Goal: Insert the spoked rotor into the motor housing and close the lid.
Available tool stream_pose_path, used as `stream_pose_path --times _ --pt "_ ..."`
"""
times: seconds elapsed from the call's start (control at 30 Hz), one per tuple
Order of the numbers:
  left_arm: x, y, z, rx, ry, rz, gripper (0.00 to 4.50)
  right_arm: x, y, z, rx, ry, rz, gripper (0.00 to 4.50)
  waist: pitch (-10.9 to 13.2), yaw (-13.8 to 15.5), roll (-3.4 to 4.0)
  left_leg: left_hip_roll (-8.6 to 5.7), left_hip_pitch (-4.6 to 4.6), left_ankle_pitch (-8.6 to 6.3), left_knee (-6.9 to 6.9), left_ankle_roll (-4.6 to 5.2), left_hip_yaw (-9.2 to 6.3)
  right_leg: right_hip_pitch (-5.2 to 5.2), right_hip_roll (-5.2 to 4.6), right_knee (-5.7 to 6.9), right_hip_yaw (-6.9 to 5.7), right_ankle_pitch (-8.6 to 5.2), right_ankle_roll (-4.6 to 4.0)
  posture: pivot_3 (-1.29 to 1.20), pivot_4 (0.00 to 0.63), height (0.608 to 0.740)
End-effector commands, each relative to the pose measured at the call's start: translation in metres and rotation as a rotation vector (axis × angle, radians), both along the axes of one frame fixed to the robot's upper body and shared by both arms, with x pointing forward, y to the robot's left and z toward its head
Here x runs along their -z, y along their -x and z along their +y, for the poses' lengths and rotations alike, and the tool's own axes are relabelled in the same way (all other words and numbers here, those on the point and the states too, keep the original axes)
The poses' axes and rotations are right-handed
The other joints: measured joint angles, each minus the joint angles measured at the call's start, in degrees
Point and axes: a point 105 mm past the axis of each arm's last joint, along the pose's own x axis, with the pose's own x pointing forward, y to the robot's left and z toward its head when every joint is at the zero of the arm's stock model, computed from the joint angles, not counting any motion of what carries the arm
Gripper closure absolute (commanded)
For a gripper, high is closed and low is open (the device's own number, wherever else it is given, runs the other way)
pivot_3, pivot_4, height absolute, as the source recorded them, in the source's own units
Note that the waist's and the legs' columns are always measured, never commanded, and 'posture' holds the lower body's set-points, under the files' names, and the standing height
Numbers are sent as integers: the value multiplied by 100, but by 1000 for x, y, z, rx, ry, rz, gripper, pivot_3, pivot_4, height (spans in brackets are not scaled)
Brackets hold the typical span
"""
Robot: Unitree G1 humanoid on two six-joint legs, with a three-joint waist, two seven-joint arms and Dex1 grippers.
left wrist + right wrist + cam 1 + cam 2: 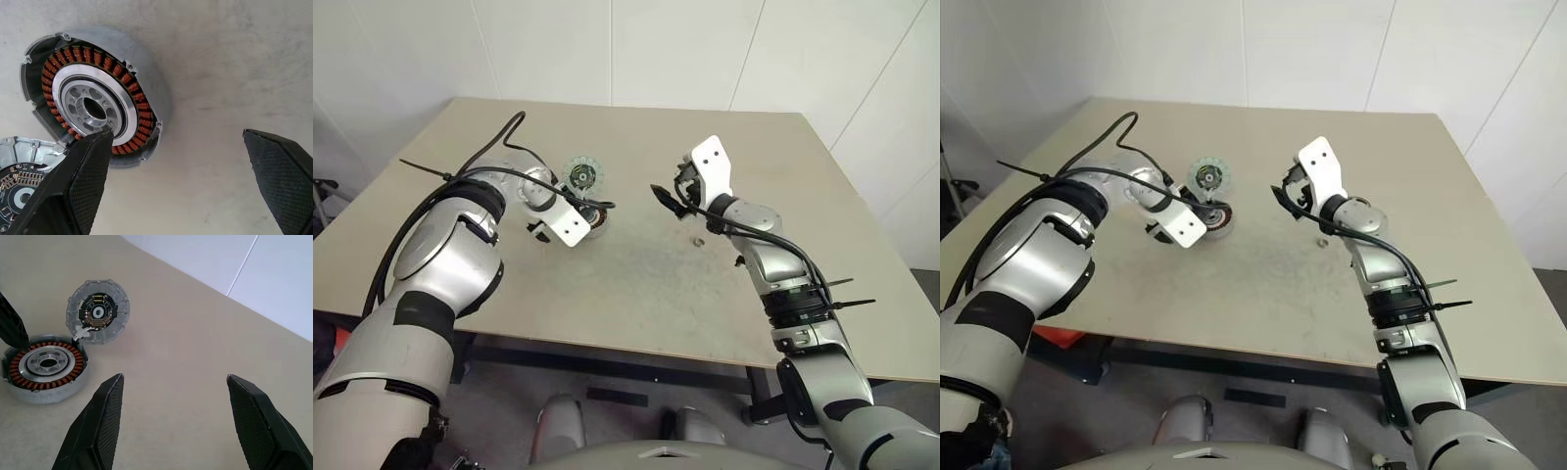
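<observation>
Left eye view: the table (pixel 636 284) is seen from above with both arms reaching over it. The left gripper (pixel 590 217) is pointed steeply down over the motor housing (pixel 597 223), most of which is hidden beneath the wrist. The lid (pixel 582 174) lies flat on the table just beyond the housing. The right gripper (pixel 668 199) is held level above bare table, well apart from the parts, presumably parked so that the left arm has room to work. A tiny metal nut (pixel 699 239) lies on the table below the right wrist.

Left wrist view: the spoked rotor (pixel 95 103) is shown already seated inside the housing, its copper windings ringed by the silver rim. The left gripper's jaws are spread wide and nothing is held; one fingertip (pixel 95 147) overlaps the rotor's edge, though contact cannot be confirmed. A corner of the lid is visible beside the housing.

Right wrist view: the right gripper (pixel 173 387) is shown with jaws apart and empty, aimed across the table. The housing with its rotor and the lid are seen side by side, the lid with its dark centre facing up and a small pale tab bridging the two. Insertion is judged complete; closing the lid remains to be done.
</observation>
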Motion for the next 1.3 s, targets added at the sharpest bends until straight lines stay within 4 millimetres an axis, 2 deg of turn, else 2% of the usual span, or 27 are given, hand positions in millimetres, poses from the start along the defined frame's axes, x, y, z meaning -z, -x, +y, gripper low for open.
stream_pose_path --times 0.03,0.37,1.0,1.1,1.2,1.3 --pt "-3 -4 -1 -16 6 -30 0 -28 1 0 -1 -31 -87 725 0 0 0 0 0 0 0 0 0 0 0 0 0 0 0 0 0 740" --pt "8 -7 -16 -37 18 -48 0 -26 3 -1 4 -47 -74 725 0 5 0 -1 0 0 0 0 0 0 0 0 0 0 0 0 0 740" --pt "18 -11 -10 -95 -9 -74 0 -28 3 -13 72 -91 -71 725 0 13 0 -1 14 0 0 1 0 4 -1 16 2 0 0 0 0 740" --pt "18 -11 -12 -101 -7 -70 624 -31 1 -16 101 -103 -84 684 0 15 0 -1 14 0 0 1 0 4 -1 16 2 0 -1 0 0 740" --pt "16 -11 -16 -105 5 -61 1571 -37 0 -20 124 -112 -103 684 0 13 0 -1 14 1 1 0 -1 5 -2 15 2 0 -1 0 0 740" --pt "14 -12 -19 -97 12 -70 1571 -41 0 -20 133 -122 -114 684 0 3 0 -2 14 1 0 0 0 4 -2 14 2 0 -1 0 0 740"
